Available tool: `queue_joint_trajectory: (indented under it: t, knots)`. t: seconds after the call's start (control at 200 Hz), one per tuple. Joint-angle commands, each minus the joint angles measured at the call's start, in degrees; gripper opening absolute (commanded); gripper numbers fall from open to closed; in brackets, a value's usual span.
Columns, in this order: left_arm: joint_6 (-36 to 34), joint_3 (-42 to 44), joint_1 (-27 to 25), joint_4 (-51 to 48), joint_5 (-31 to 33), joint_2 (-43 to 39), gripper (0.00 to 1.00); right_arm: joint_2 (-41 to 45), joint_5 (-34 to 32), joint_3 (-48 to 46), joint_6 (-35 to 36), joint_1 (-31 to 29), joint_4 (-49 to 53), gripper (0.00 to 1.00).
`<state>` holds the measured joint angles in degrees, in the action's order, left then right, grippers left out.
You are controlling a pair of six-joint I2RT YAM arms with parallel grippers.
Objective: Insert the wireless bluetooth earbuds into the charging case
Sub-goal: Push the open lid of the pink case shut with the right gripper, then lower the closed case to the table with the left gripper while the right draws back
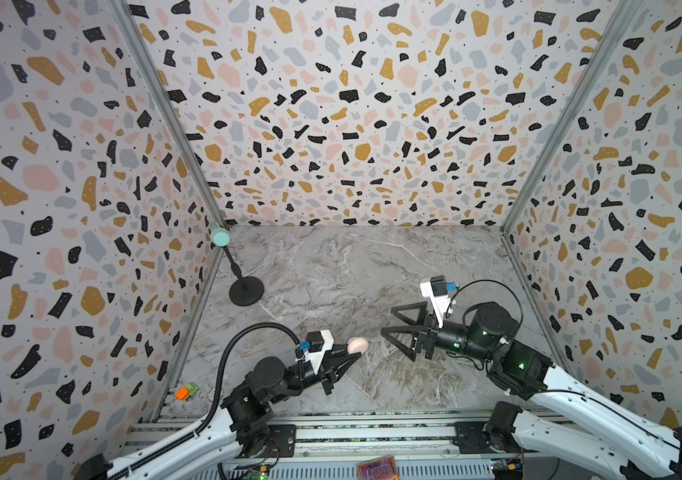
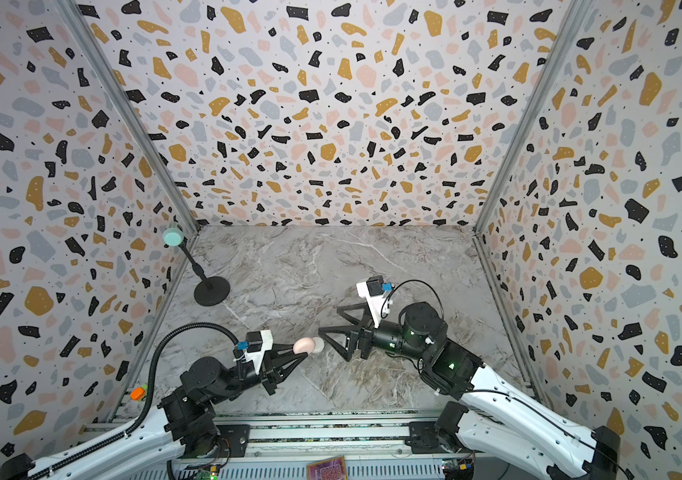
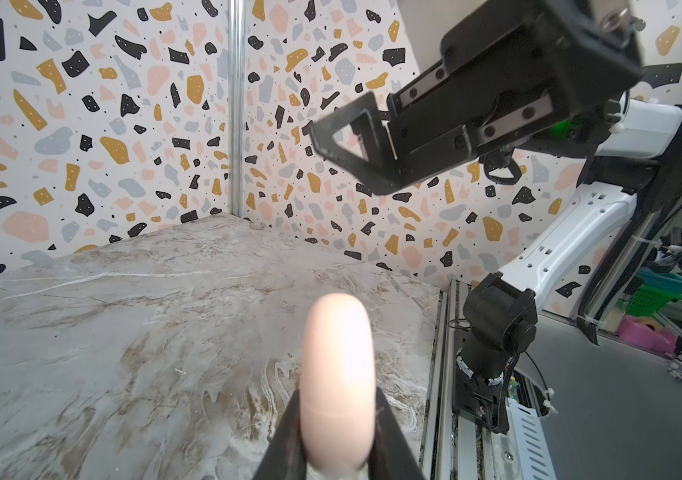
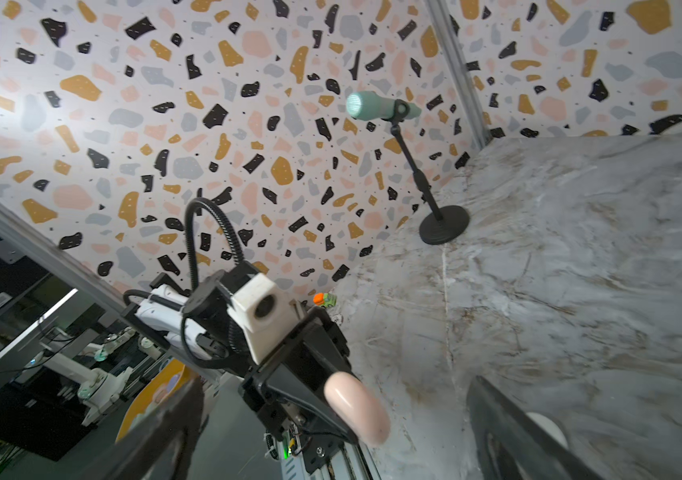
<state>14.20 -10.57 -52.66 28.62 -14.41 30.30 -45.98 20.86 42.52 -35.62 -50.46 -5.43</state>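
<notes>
My desk [image 1: 331, 266] is grey marble with white and brown veins. It is boxed in on three sides by walls [image 1: 331, 104] papered in terrazzo, with black, ochre, pink and grey chips on white. A silver metal post [image 1: 175, 124] runs up each far corner.

In the far left corner stands a microphone [image 1: 220, 237] with a mint-green head. It is tilted on a thin black stem above a round black base [image 1: 246, 291] that rests on the desk. At the near left corner, close to the wall, lies a small orange and green toy car [image 1: 186, 391].

A slotted metal rail [image 1: 372, 432] runs along the near edge, and a purple and orange square board [image 1: 377, 469] lies on its near side. Outside the walls, the left wrist view shows a green basket [image 3: 659, 293] with something pink [image 3: 643, 332] near it.
</notes>
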Motion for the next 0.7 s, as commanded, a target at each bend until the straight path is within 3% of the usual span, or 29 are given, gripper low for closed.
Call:
queue_joint_trajectory:
  t: [0.0, 0.235, 0.405, 0.696]
  knots:
    - [4.19, -2.73, 0.19, 4.22, -1.52, 0.81, 0.0, 0.27, -0.02, 0.5, 0.88, 2.21, 5.36, 0.99]
    - [15.27, -5.8, -0.18, 4.2, -0.7, 5.46, 0.0, 4.38, 1.23, -1.07, 1.34, 6.03, 7.08, 0.99]
    - [22.68, -8.73, -0.77, 0.28, 5.83, 8.83, 0.0, 5.28, 4.01, -3.13, 0.64, 8.17, 6.56, 0.99]
    - [30.7, -14.55, -0.8, -8.63, 11.52, 19.52, 0.0, 7.43, 3.8, -4.79, 0.9, 9.76, 7.95, 0.99]
